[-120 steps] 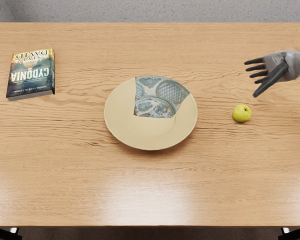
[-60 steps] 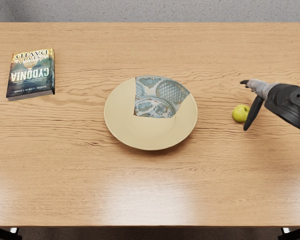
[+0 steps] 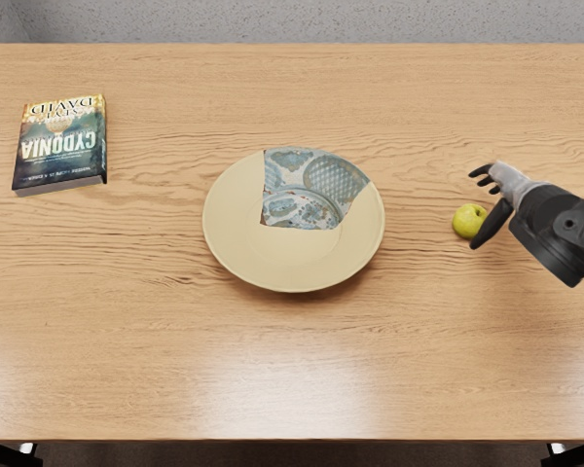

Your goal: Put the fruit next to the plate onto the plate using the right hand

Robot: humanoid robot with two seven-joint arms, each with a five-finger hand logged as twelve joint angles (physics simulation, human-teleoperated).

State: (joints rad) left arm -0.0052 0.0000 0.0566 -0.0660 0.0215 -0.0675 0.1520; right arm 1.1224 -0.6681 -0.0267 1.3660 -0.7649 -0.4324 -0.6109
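Wooden counter (image 3: 127, 321) carries a book (image 3: 60, 142) at left, the plate (image 3: 292, 255) mid-counter, then the fruit (image 3: 468, 221) lying on the counter right of it. My right hand (image 3: 501, 199) hovers just beside the fruit, fingers (image 3: 492, 224) spread, gripping nothing.

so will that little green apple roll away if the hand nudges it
Probably yes: the apple looks round and sits loose on the flat table, so a sideways touch from the right hand could roll it. It looks smooth, maybe slippery, and small, so likely light.
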